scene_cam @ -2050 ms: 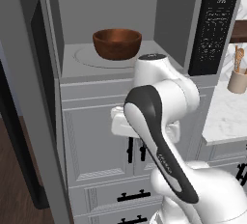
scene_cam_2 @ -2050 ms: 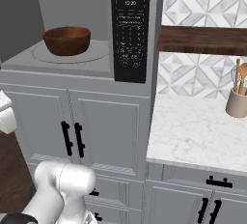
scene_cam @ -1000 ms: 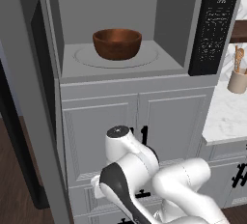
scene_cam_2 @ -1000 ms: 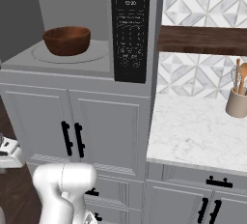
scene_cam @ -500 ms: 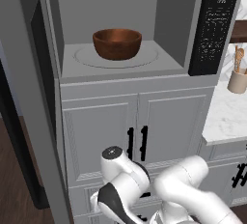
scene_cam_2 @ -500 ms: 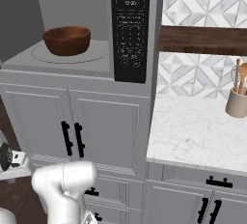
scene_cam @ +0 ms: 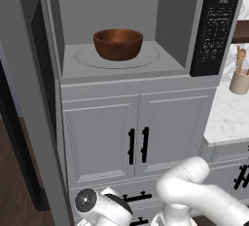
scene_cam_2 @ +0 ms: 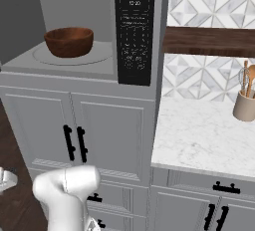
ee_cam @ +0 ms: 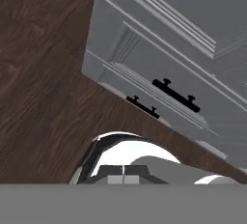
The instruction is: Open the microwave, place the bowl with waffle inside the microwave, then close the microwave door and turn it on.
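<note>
At the far left of the left base view, the wide grey-framed microwave door [scene_cam: 29, 98] with its dark glass stood swung open, running from the top edge down to the bottom of the frame. Right of it, in the upper middle, the large grey built-in microwave [scene_cam: 170, 25] showed its open cavity, and the round reddish-brown glossy bowl [scene_cam: 118, 44] sat on the round turntable inside, roughly centred. Whether a waffle lay in the bowl could not be told. Further right ran the black control panel with small white markings [scene_cam: 217, 25]. Below the oven were white panelled cabinet doors with black handles [scene_cam: 138, 144]. At the right edge a beige utensil jar [scene_cam: 239, 80] stood on a white marbled counter [scene_cam: 226, 118].

In the hand view, the gripper [ee_cam: 123, 180] sat at bottom centre, fingers pressed fully together with nothing between them, above a dark wood floor [ee_cam: 43, 73].
</note>
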Tool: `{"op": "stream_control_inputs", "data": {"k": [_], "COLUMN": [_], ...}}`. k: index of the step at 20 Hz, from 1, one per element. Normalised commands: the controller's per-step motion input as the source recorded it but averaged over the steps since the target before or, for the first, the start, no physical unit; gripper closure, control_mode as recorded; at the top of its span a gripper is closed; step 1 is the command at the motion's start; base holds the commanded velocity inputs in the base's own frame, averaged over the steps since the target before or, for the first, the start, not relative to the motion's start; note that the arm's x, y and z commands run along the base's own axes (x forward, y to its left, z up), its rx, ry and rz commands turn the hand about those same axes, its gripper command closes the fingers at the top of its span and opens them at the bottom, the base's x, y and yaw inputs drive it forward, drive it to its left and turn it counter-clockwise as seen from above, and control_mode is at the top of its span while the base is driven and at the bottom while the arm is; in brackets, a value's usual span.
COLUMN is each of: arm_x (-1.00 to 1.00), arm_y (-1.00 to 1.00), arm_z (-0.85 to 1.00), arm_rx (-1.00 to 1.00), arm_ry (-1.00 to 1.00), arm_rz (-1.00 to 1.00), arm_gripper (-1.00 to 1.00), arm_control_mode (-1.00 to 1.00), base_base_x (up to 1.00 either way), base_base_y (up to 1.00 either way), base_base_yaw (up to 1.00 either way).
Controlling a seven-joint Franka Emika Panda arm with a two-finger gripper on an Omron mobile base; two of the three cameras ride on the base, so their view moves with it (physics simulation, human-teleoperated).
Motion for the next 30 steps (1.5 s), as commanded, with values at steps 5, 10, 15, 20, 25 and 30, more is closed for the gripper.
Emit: {"op": "stream_control_inputs", "data": {"k": [5, 10, 15, 20, 25, 30], "arm_x": [-0.13, -0.50, -0.06, 0.00, 0.00, -0.01], "arm_y": [1.00, 0.93, 0.87, 0.60, 0.42, 0.04], "arm_z": [0.39, 0.98, 0.61, 0.75, 1.00, 0.52], "arm_rx": [-0.33, -0.30, -0.37, -0.35, -0.27, -0.07], "arm_ry": [-0.06, -0.31, -0.55, -0.56, -0.50, -0.15], "arm_rz": [-0.03, -0.08, -0.08, -0.05, -0.03, -0.03], "arm_gripper": [1.00, 1.00, 1.00, 1.00, 1.00, 1.00], "arm_control_mode": [-1.00, -1.00, -1.00, -1.00, -1.00, -1.00], "base_base_x": [0.00, 0.00, 0.00, 0.00, 0.00, 0.00], "base_base_y": [0.00, 0.00, 0.00, 0.00, 0.00, 0.00], "base_base_yaw": [0.00, 0.00, 0.00, 0.00, 0.00, 0.00]}}
